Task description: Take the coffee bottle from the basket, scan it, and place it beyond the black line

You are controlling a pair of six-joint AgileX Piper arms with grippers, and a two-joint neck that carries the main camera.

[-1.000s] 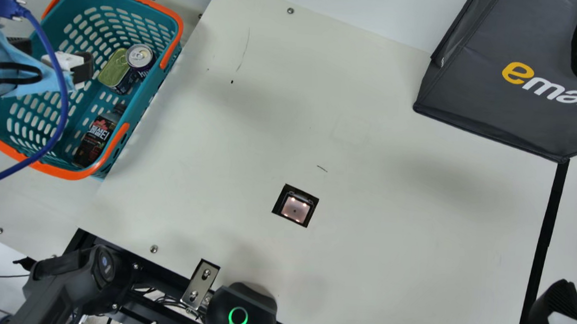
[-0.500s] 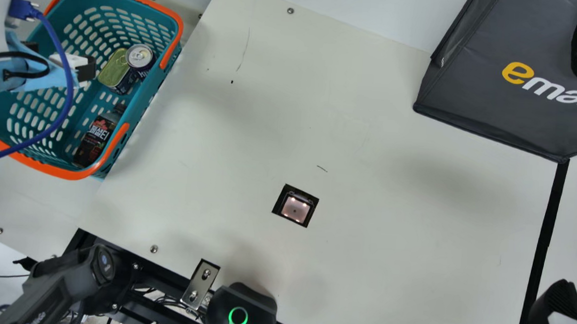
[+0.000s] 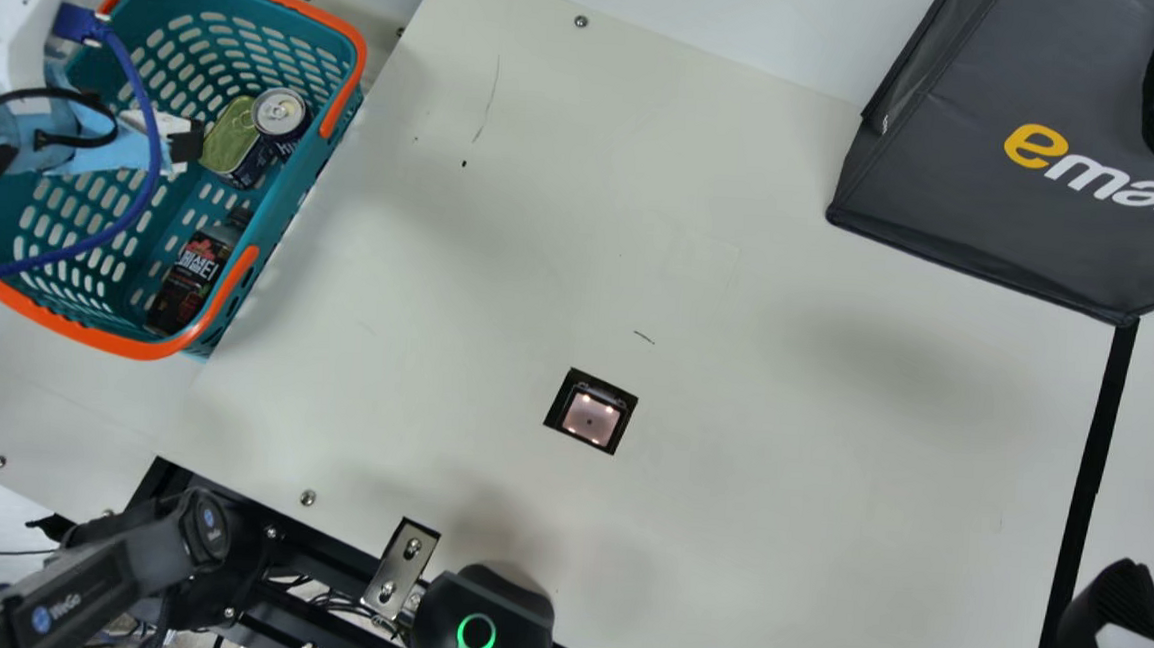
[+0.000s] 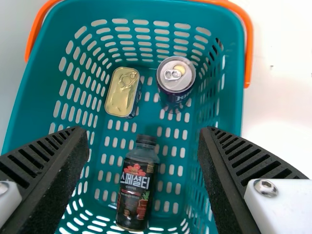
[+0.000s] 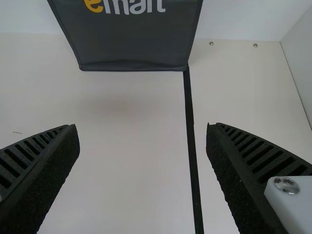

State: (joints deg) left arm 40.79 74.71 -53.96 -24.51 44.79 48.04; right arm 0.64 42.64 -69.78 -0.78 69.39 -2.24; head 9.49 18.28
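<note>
A teal plastic basket with orange handles (image 3: 85, 336) sits at the left of the main view. Over it hangs the left gripper (image 3: 138, 122), its two ribbed fingers spread wide, holding nothing. Inside is the coffee bottle, dark-labelled with a black cap (image 4: 136, 187); it seems to lie on its side, though from above its tilt is hard to judge. Near it are a gold-topped rectangular tin (image 4: 119, 92) and a round dark-blue drink can (image 4: 175, 80). The square lit scanner (image 3: 591, 417) is set in the cream table (image 3: 827, 500). The right gripper (image 3: 1115, 617), also spread and empty, is beside the black line (image 3: 1094, 466).
</note>
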